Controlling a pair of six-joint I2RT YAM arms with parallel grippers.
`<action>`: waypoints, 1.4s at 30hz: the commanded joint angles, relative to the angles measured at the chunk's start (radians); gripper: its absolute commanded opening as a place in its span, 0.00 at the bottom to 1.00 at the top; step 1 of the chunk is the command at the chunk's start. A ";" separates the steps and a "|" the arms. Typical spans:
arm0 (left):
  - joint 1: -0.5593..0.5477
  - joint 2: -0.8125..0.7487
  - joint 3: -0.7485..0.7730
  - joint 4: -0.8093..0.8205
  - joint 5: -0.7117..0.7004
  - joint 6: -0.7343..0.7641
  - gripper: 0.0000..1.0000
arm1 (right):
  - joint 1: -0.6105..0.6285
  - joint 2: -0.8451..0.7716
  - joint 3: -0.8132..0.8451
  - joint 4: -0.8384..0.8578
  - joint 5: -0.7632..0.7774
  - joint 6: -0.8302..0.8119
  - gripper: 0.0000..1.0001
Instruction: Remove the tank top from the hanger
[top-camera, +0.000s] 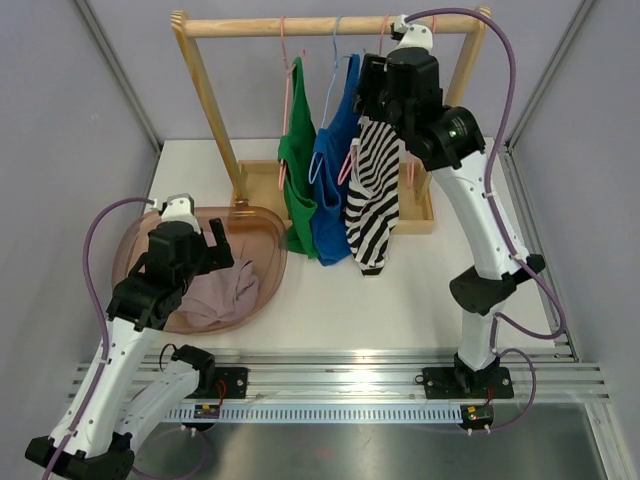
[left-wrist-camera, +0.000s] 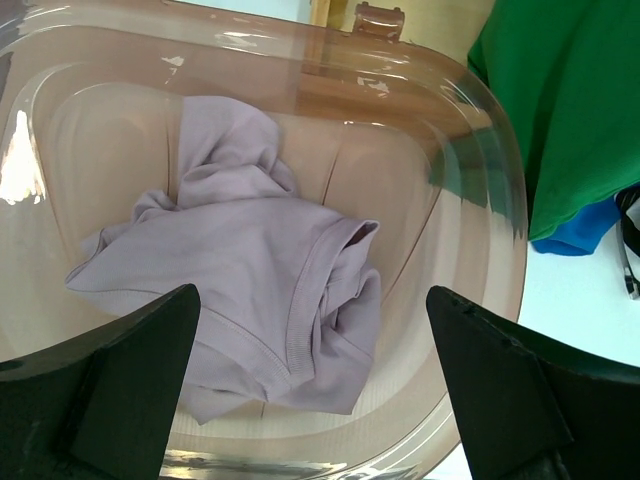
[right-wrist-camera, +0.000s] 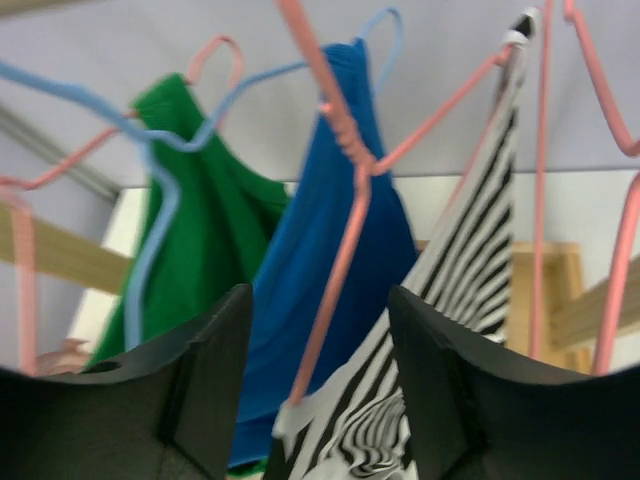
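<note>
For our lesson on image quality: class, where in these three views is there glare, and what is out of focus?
Left wrist view: white glare patches on the rim of the translucent pink plastic basin, the crumpled lilac garment sharp. Right wrist view: the near pink wire hanger and black-and-white striped tank top blurred. Top external view: evenly lit, sharp.

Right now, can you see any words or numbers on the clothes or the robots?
No text can be read.
The green tank top, blue tank top and striped tank top carry no print; the little boards at the arm bases are too small to tell.
</note>
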 joint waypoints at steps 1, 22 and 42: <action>0.004 -0.002 -0.010 0.063 0.049 0.030 0.99 | 0.005 0.042 0.063 -0.027 0.203 -0.072 0.62; 0.004 -0.025 -0.013 0.079 0.106 0.041 0.99 | 0.005 -0.089 0.002 0.053 0.137 -0.153 0.00; -0.140 -0.023 0.221 0.221 0.302 -0.046 0.99 | 0.005 -0.587 -0.558 0.162 -0.256 -0.011 0.00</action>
